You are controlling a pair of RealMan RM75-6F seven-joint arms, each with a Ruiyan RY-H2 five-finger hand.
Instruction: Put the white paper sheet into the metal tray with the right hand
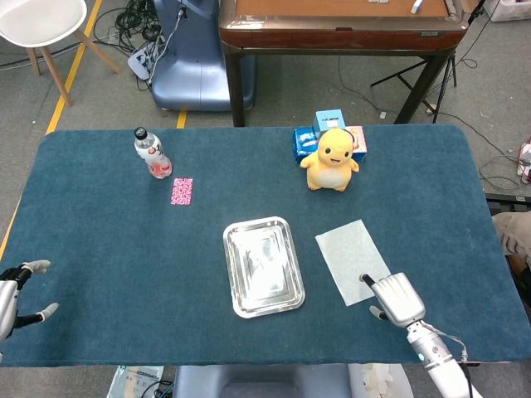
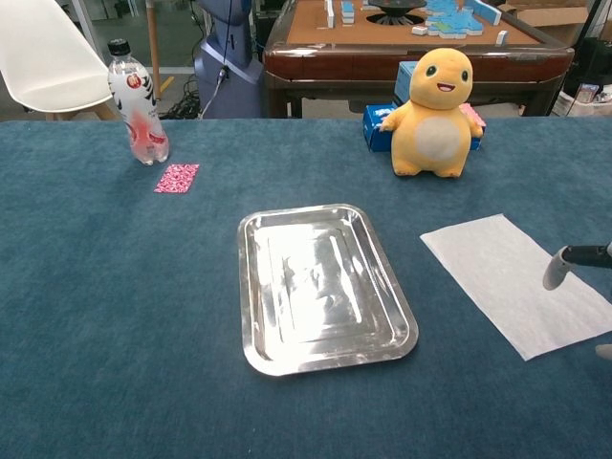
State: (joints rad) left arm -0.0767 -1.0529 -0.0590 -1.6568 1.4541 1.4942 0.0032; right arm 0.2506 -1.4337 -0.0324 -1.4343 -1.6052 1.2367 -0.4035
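Landmark: the metal tray (image 1: 263, 267) lay flat and bare on the blue table (image 1: 108, 240); I placed everything else against it.

Sheet: the white paper sheet (image 1: 354, 260) lay flat on the cloth just right of the tray, apart from it, none of it inside, turned at a slant to the tray's long side.

My right hand: my right hand (image 1: 396, 299) was at the sheet's near right corner, on the side away from the tray. It held nothing, fingers apart, 1 fingertip (image 2: 554, 274) over the paper's right edge in the chest view. Whether that tip touched the paper, I could not tell.

My left hand: my left hand (image 1: 17, 290) sat far left of the tray at the table's near edge, fingers spread, grasping nothing.

Handling: I judged the sheet very light, thin and limp, likely to sag or fold when lifted and to slide on the cloth if only pushed. Lying flat, it offered no raised edge.

Where to take hold: I judged the near right corner best, pressing down and drawing it up into a pinch between thumb and finger.

Risk: a loose pinch might have let it slip free, and a fast carry might have made it flutter short of the tray.

Further off: beyond the tray stood a yellow plush toy (image 1: 330, 161).
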